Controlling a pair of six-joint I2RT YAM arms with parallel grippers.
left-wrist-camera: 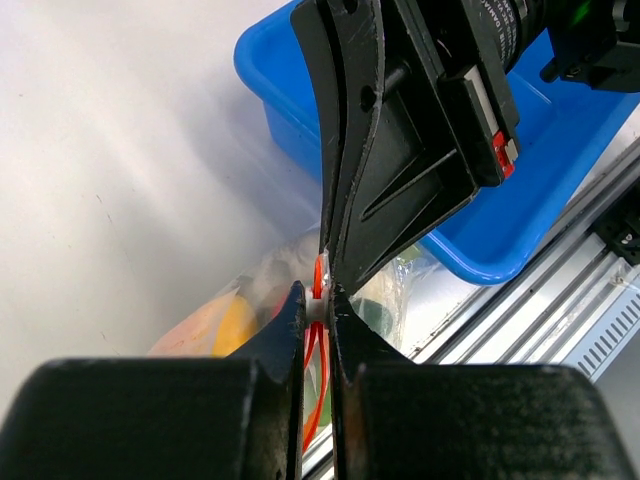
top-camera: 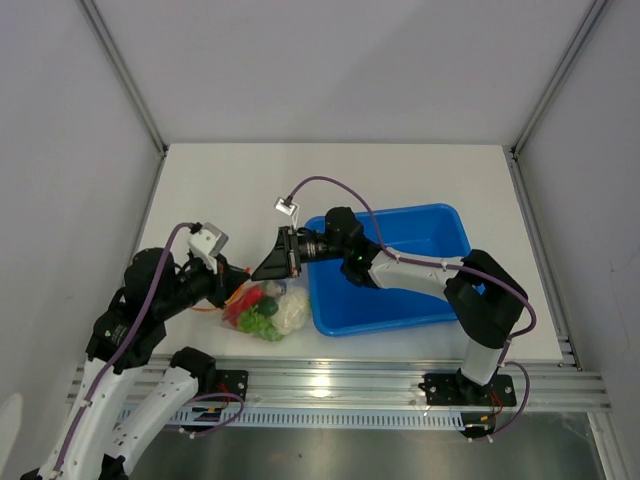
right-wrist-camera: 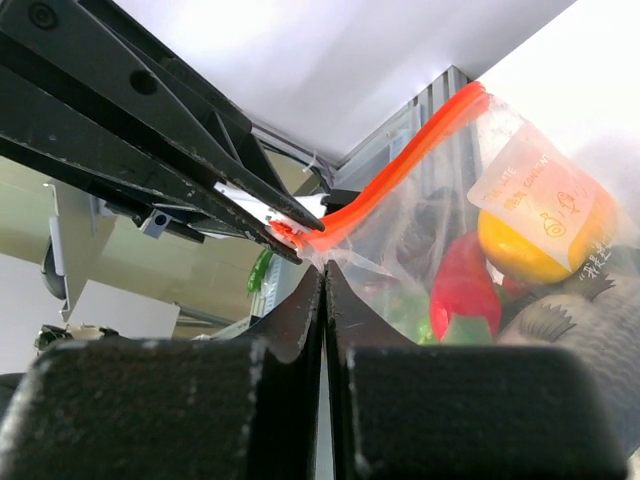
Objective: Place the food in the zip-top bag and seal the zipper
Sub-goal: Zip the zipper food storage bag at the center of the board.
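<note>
A: Left gripper [left-wrist-camera: 318, 300]?
B: Clamped on the zipper [right-wrist-camera: 405, 160] at one end, with the orange strip squeezed between its fingers.
A: Right gripper [right-wrist-camera: 323, 272]?
B: Jaws pressed together. Its tips meet the left one's at the strip and touch the clear film just under it. Can't tell if any film is pinched.
A: Where's the zip-top bag [top-camera: 265, 306]?
B: Held up by its mouth over the white table [top-camera: 240, 190], near-left, just beside the blue tray [top-camera: 390, 322].
A: Food?
B: Inside the bag. Yellow squash [right-wrist-camera: 535, 255], red chili [right-wrist-camera: 460, 285] and grey fish [right-wrist-camera: 585, 335] show through the plastic, plus green and white pieces.
A: Sealed?
B: Can't tell along the full mouth.
</note>
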